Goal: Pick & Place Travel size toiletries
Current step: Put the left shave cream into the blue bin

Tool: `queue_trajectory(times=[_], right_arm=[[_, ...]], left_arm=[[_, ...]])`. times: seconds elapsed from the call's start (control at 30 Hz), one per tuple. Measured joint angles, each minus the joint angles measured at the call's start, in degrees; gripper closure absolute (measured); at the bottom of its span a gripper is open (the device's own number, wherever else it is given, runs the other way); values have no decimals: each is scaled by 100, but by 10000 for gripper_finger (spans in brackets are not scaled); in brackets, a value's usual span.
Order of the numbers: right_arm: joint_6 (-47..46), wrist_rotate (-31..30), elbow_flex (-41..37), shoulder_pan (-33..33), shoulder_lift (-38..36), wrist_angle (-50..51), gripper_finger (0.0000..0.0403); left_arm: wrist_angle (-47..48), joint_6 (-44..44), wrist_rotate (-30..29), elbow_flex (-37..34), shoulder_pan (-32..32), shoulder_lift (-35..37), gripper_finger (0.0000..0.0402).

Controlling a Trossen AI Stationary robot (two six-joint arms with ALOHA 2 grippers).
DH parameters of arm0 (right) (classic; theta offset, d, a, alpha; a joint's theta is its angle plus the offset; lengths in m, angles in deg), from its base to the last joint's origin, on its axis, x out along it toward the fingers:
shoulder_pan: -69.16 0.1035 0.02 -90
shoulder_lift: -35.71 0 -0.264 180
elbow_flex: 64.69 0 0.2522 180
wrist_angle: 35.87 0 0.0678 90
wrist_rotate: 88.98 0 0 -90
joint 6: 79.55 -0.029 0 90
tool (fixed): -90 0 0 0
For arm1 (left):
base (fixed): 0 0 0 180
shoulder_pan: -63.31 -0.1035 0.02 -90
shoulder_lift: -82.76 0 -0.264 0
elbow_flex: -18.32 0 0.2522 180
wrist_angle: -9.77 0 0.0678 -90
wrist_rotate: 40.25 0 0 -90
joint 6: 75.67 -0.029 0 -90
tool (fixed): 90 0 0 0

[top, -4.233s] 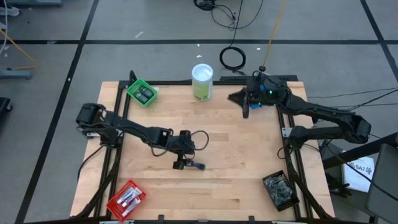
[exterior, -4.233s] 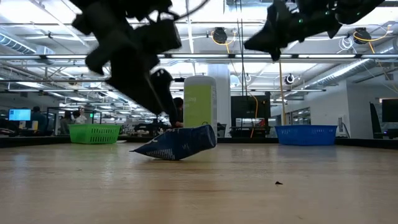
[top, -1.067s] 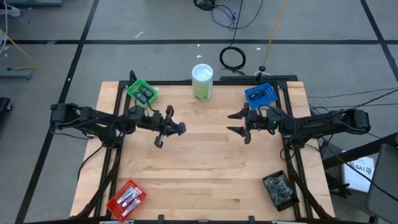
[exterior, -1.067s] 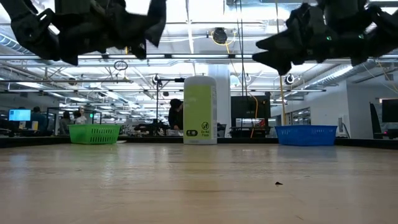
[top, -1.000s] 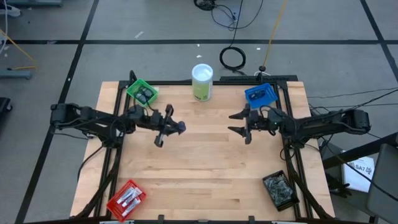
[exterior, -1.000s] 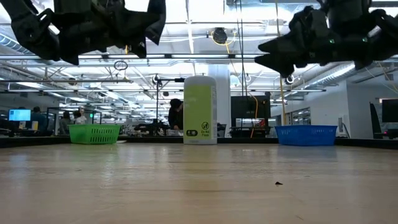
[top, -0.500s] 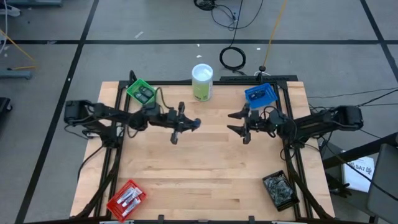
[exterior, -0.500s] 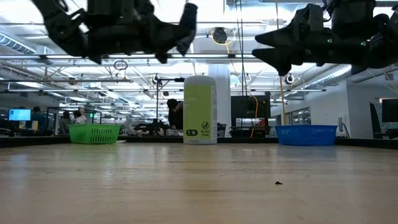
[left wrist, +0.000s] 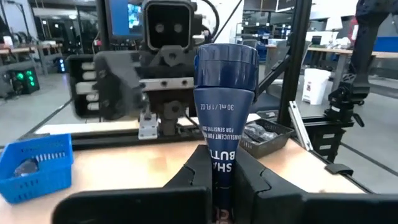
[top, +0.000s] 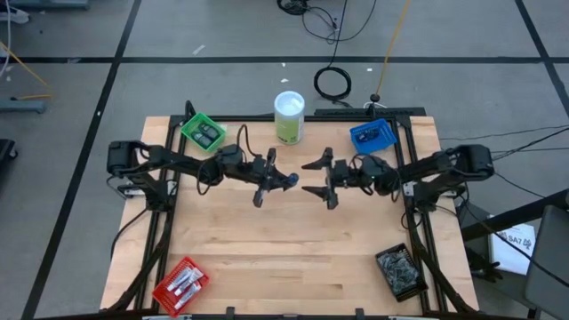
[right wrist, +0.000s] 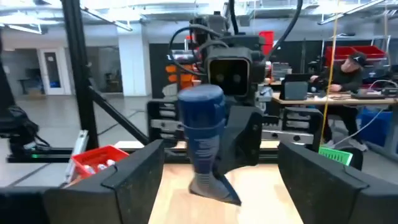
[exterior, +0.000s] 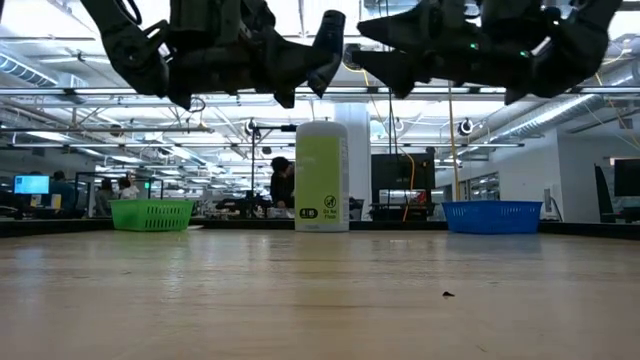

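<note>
A dark blue travel-size tube (left wrist: 225, 99) with a round cap is held high above the table's middle, with my left gripper (top: 269, 181) shut on it. The cap (top: 290, 180) points up. My right gripper (top: 311, 178) faces it from the right, wide open, its fingers (right wrist: 127, 180) a short way off the cap and touching nothing. In the right wrist view the tube (right wrist: 202, 134) shows upright, cap at the top, between my two spread fingers. Other toiletries lie in the bins. My left gripper pinches the tube's flat tail end (left wrist: 222, 167) between its two fingers. The fingers come level from the table's left and lie across the tube. The tube sticks up from the fingertips, cap uppermost, roughly upright and lifted clear of the table.
A tall white-and-green canister (top: 289, 117) stands at the far edge. A green bin (top: 204, 132) sits far left, a blue bin (top: 372, 135) far right, a red bin (top: 181, 284) near left, a dark bin (top: 400, 271) near right. Bare wood lies under both grippers.
My left gripper has lifted the tube clear of the table. My right gripper has moved toward the table's left, toward the tube's cap, so the two now nearly meet over the table's middle.
</note>
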Motion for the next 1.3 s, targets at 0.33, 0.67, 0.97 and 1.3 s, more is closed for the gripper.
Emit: queue_trajectory(times=[0.33, 0.67, 0.97, 1.3], right_arm=[[119, 1, 820, -4, 671, 505, 116], [98, 18, 911, 70, 712, 490, 142], [84, 449, 908, 73, 712, 361, 243], [234, 445, 908, 66, 712, 398, 327]], left_arm=[[81, -32, 48, 2, 20, 7, 383], [121, -51, 45, 2, 15, 7, 368], [105, -25, -138, 0, 22, 9, 356], [101, 76, -242, 0, 22, 13, 355]])
